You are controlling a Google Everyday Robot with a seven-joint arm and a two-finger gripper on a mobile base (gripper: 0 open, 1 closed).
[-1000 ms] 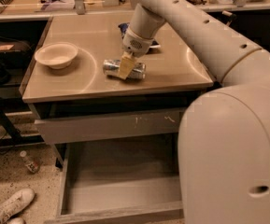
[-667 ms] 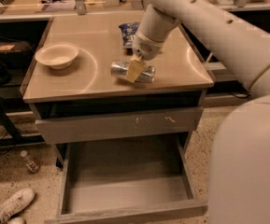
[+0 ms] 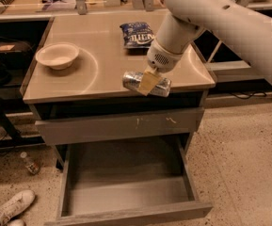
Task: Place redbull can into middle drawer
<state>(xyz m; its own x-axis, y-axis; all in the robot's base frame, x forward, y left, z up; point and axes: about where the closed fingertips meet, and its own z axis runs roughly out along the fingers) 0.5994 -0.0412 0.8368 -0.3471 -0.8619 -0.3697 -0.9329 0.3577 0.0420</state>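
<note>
**Can held at the desk edge, drawer open below**

The gripper [image 3: 147, 82] is at the front edge of the desk [image 3: 102, 74]. Its fingers [image 3: 148, 80] are clamped across the middle of the can [image 3: 132, 80], which lies sideways in them. I cannot tell if the can touches the desk top or hangs just above it. The drawer [image 3: 126, 194] is pulled out, low below the can, with its grey bottom showing.

You should watch the hold first. The can is smooth and round and is gripped only at the middle, so a quick swing may let it turn or slip out onto the floor.

The way down passes the desk edge and the closed upper front [image 3: 116, 126]. Both ends of the can stick out of the fingers, and one may knock there if you go down too close. I think you should bring it outward first, then lower it.

A release from high may let the can bounce or roll over the low side walls.

The bowl [image 3: 57, 55] and the chip bag [image 3: 137, 34] stay behind on the desk, well apart from this path. A shoe [image 3: 13, 205] and a small bottle [image 3: 30, 163] lie on the floor to the left of the drawer, not in the way.
</note>
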